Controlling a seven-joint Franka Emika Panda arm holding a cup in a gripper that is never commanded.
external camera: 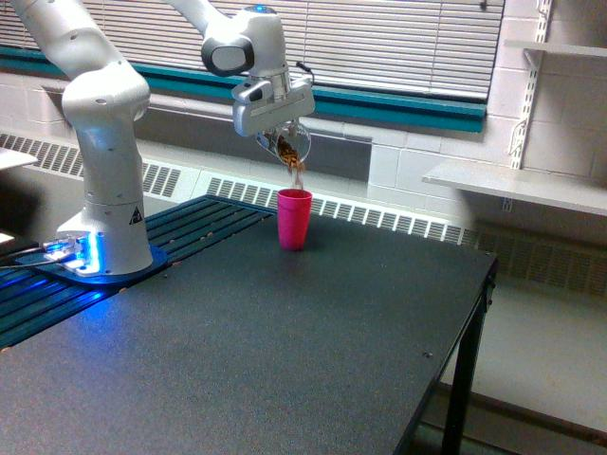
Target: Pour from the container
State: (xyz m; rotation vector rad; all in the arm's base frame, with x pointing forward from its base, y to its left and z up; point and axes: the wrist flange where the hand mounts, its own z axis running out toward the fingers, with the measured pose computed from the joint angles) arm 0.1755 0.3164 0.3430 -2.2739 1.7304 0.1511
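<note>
Clear cup [290, 145] is hanging tilted in the air, mouth pointing down toward the exterior view's right, directly above the pink cup [294, 218]. Brown contents are sitting in the low side of it, and a thin brown stream [298, 175] is running from its rim down toward the pink cup's opening. Can't tell whether the stream is landing inside; it's lining up with the middle of the opening.

The tool [283, 140] is pinching the clear cup from the side. Fingers are mostly hidden behind the cup and the white hand housing, so the exact contact points aren't resolving, but the cup is sitting between them and nothing else is supporting it.

Pink cup is standing upright on the table [285, 360], near the far edge, well apart from the arm base [102, 246]. The 2 cups are not touching; there is a clear gap between them.

The white arm is arching from the base at the exterior view's left, up out of frame, and back down to the wrist over the pink cup. The base is glowing blue at its foot and is sitting on a dark slatted panel [190, 223] beside the table surface.

The table is dark, speckled, with a black leg [462, 379] showing at the exterior view's right. Behind it: window blinds [398, 43], a teal sill strip [408, 106], a radiator grille [398, 223] along the wall, and a white shelf [517, 185] at the exterior view's right.
</note>
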